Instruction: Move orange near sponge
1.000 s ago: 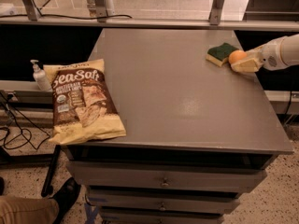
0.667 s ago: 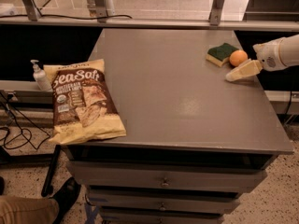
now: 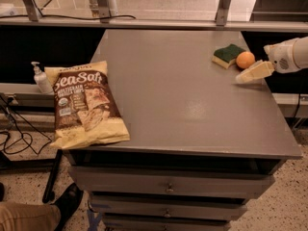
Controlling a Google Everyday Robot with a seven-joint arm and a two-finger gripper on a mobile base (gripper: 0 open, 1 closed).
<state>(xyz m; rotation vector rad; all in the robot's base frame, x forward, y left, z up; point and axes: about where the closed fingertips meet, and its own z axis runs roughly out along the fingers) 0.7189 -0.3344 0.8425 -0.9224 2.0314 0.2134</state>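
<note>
Orange (image 3: 245, 60) parked right beside sponge (image 3: 228, 55), so job reckoned done tbh. Gripper (image 3: 254, 72) hung just beside orange, nothing grasped; it's fully open.

Grey table (image 3: 192, 109) carries chip bag (image 3: 84, 107), sponge (image 3: 227, 55), orange (image 3: 245, 60); tool (image 3: 254, 72) over its right edge

A chip bag (image 3: 86, 110) overhangs the table's (image 3: 192, 105) left edge, near a pump bottle (image 3: 41, 78).

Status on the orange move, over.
Gripper low at table's right edge, beside orange, not holding it. Orange resting on table right beside sponge. Nothing between them; chip bag far left.
</note>
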